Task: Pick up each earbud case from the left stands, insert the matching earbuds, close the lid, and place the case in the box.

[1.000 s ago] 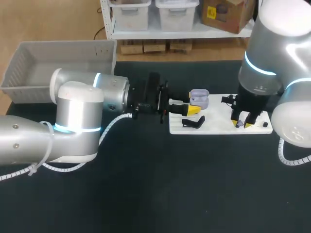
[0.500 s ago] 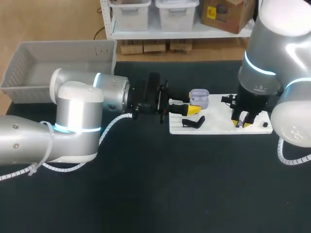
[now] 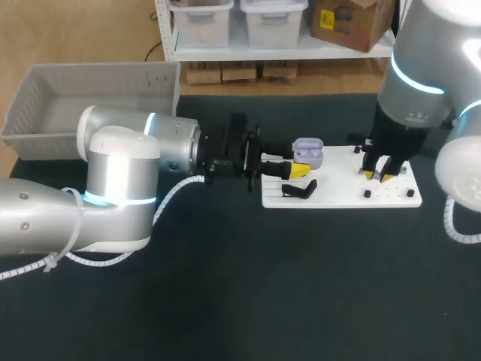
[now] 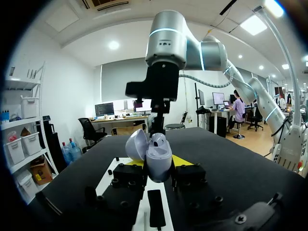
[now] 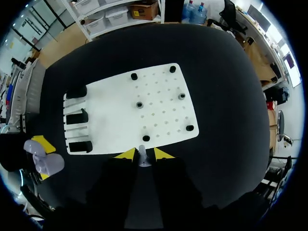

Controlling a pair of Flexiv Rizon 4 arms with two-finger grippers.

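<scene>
earbud case (image 3: 308, 153), lavender, lid open, mouth up, clamped in left gripper (image 3: 301, 165) over white board (image 3: 338, 197), 9 o'clock end; lies at 9 o'clock of right gripper (image 3: 378, 174), fingers pinched on one earbud (image 5: 142, 157).

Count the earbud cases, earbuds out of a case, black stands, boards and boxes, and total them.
earbud case: 1
earbud, in the right gripper: 1
black stands: 3
white board: 1
grey box: 1
Total: 7
</scene>
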